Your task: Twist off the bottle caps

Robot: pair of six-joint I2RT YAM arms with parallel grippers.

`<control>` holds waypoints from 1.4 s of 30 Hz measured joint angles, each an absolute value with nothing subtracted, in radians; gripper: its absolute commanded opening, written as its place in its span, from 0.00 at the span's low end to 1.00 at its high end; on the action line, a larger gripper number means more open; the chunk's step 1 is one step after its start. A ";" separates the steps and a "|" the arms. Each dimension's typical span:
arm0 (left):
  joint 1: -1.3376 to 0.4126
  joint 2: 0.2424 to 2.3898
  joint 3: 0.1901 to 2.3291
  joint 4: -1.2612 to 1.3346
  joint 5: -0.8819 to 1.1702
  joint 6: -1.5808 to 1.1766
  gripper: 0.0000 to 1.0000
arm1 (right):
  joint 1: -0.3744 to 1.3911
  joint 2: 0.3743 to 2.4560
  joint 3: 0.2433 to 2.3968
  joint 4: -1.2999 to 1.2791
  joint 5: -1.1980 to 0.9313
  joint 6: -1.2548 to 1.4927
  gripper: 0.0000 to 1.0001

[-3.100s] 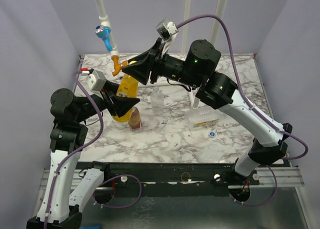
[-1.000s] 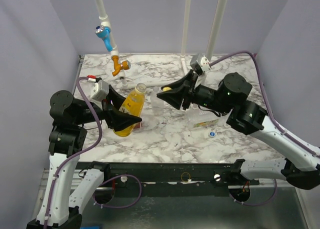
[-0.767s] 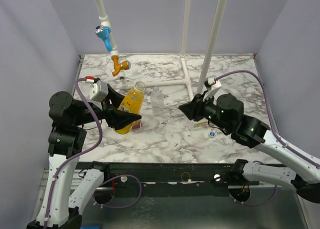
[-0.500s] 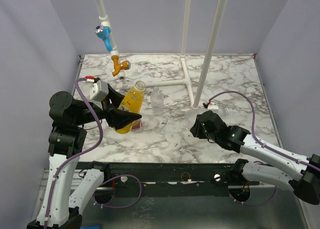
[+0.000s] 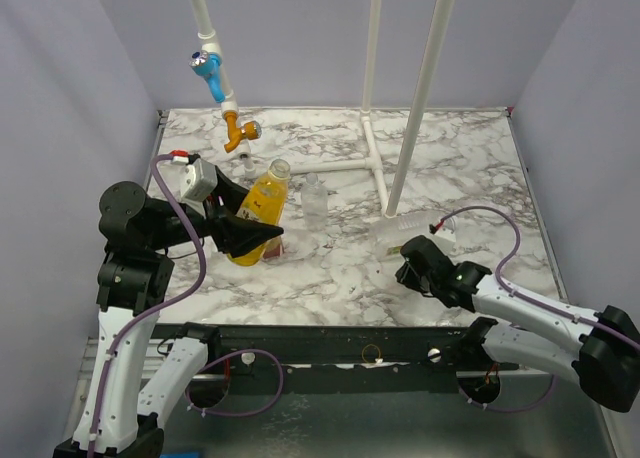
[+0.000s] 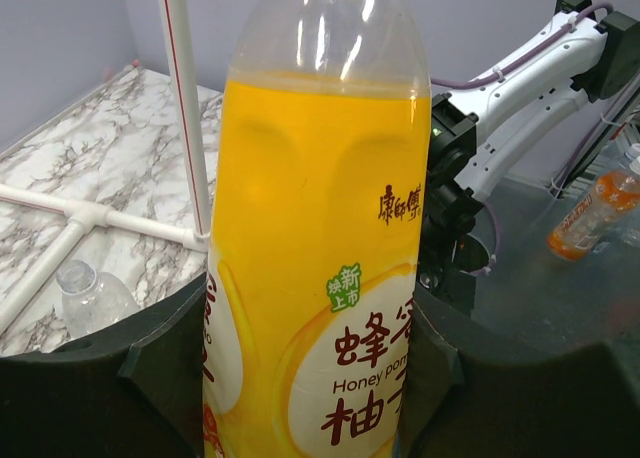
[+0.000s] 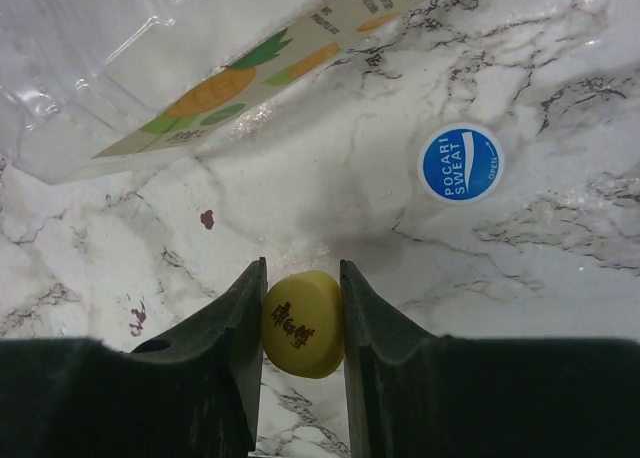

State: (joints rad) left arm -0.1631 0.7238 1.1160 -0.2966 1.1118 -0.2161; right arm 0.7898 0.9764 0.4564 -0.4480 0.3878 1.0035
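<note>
- Down at 5 o'clock on the marble table (image 5: 470,168), the right gripper (image 7: 303,288) sits low over the surface. Its jaws are narrow and pinch the yellow cap (image 7: 302,326) from both sides.
- That cap is small, round and pale yellow, with dark red characters printed on top. It fills the gap between the two dark fingers (image 7: 235,328).
- At 1 o'clock from it, apart from the fingers, the blue-and-white cap (image 7: 460,164) lies flat on the marble. It has a blue disc, a white rim and white lettering.
- At 11 o'clock, the wider clear bottle (image 7: 150,48) lies on its side, with a label showing pineapple and orange slices.
- Over at 9 o'clock, the left gripper (image 5: 258,236) has its jaws clamped around the lower body of the yellow-orange bottle (image 5: 262,200).
- The bottle leans with its neck towards 1 o'clock, and its mouth is open.
- Up close from the left wrist, it is full of bright orange-yellow liquid below a clear shoulder. The label carries a white oval, Chinese characters and the word "Honey".
- The slim clear bottle (image 5: 315,196) stands upright at 3 o'clock from the held one, near it but apart.
- The brown bottle (image 5: 271,248) peeks out at 5 o'clock of the held bottle, mostly hidden by the gripper. I cannot tell whether it has a cap.
</note>
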 measured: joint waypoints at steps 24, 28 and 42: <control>-0.163 0.735 1.117 -0.297 1.109 -0.216 0.00 | 0.789 0.902 0.505 -0.489 0.412 1.102 0.56; -0.163 0.735 1.117 -0.297 1.109 -0.216 0.00 | 0.789 0.877 0.660 -0.527 0.432 1.013 0.56; -0.163 0.735 1.117 -0.297 1.110 -0.216 0.00 | 0.784 0.929 1.180 -0.207 -0.154 0.479 0.92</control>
State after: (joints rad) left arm -0.1631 0.7349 1.1172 -0.2966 1.1095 -0.2157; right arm 0.7841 0.9291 1.1801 -0.2066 -0.1539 0.4789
